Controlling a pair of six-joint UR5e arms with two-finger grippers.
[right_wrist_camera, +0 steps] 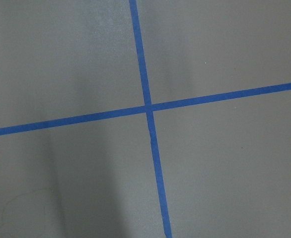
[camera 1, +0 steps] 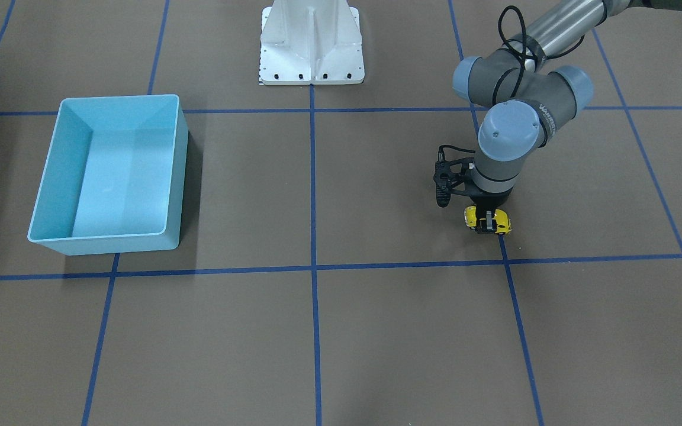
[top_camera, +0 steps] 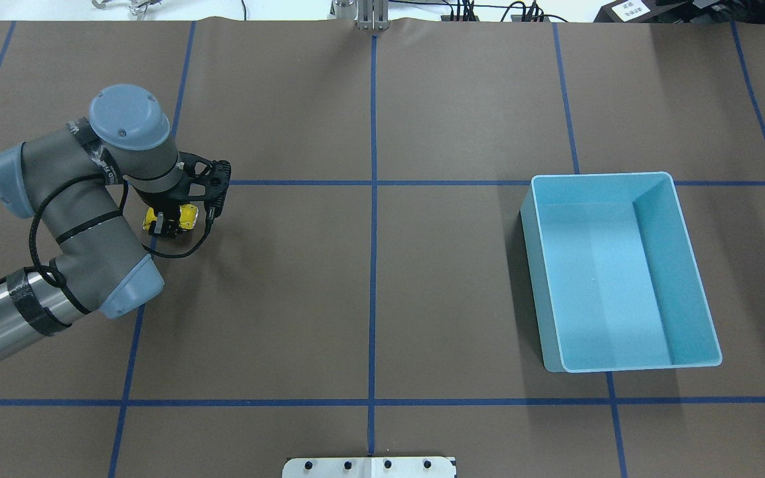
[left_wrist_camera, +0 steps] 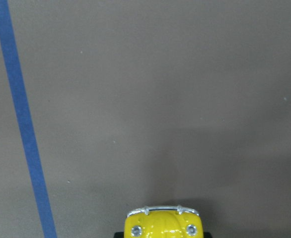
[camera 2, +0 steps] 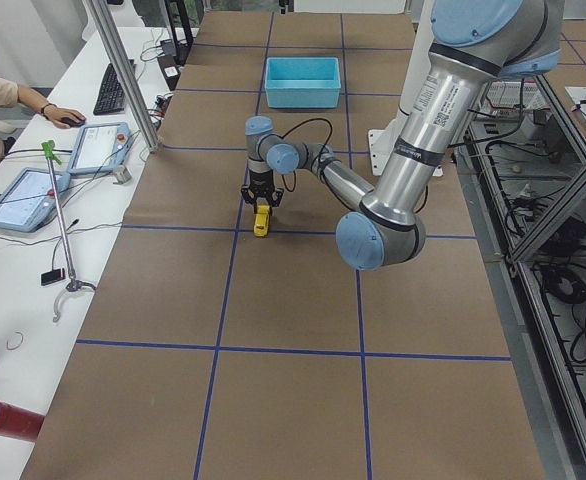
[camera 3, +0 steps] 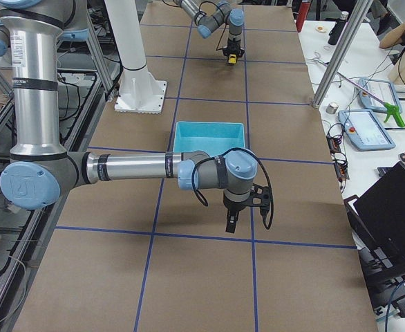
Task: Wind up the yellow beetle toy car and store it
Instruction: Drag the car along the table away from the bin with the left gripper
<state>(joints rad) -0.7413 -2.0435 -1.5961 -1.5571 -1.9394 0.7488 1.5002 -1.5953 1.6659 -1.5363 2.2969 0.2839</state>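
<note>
The yellow beetle toy car (camera 1: 501, 222) (top_camera: 188, 214) sits between the fingers of my left gripper (camera 1: 486, 222) (top_camera: 165, 224), which is shut on it from above, low over the brown table. The left wrist view shows only the car's nose (left_wrist_camera: 162, 225) with its chrome bumper at the bottom edge. The car is tiny in the side views (camera 2: 262, 218) (camera 3: 231, 60). My right gripper (camera 3: 231, 223) hangs over bare table just in front of the bin, seen only from the side, so I cannot tell if it is open or shut.
An empty light blue bin (camera 1: 104, 242) (top_camera: 534, 279) (camera 3: 209, 127) stands on the table's other half, far from the car. Blue tape lines (right_wrist_camera: 148, 106) grid the brown surface. The white robot base (camera 1: 312, 47) is at the table's edge. People sit at desks (camera 2: 33, 150) beside the table.
</note>
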